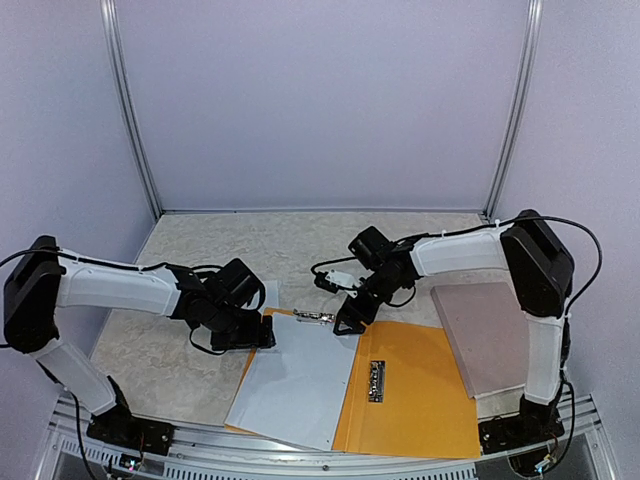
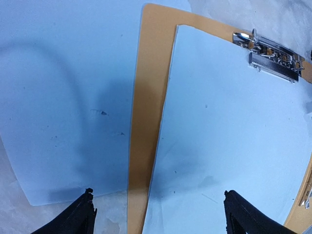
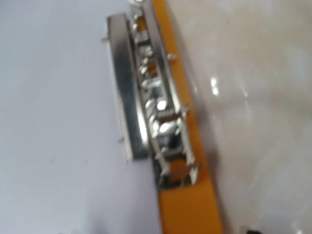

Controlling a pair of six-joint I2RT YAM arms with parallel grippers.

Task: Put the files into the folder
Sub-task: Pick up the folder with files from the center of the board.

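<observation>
The orange-yellow folder (image 1: 420, 390) lies open near the front edge. A white sheet (image 1: 295, 385) covers its left half, under a metal clip (image 1: 313, 317) at the top edge. A second clip (image 1: 377, 381) sits on the bare right half. My left gripper (image 1: 263, 333) is open just above the folder's left edge. In the left wrist view it (image 2: 161, 214) spans the orange strip (image 2: 146, 122), with a loose sheet (image 2: 63, 97) to the left and the clipped sheet (image 2: 234, 136) to the right. My right gripper (image 1: 348, 322) hovers open right beside the top clip (image 3: 151, 112).
A pinkish-brown flat board (image 1: 490, 335) lies right of the folder, beside the right arm's base. Metal frame posts (image 1: 130, 110) stand at the back corners. The marble tabletop (image 3: 253, 97) shows past the folder's top edge.
</observation>
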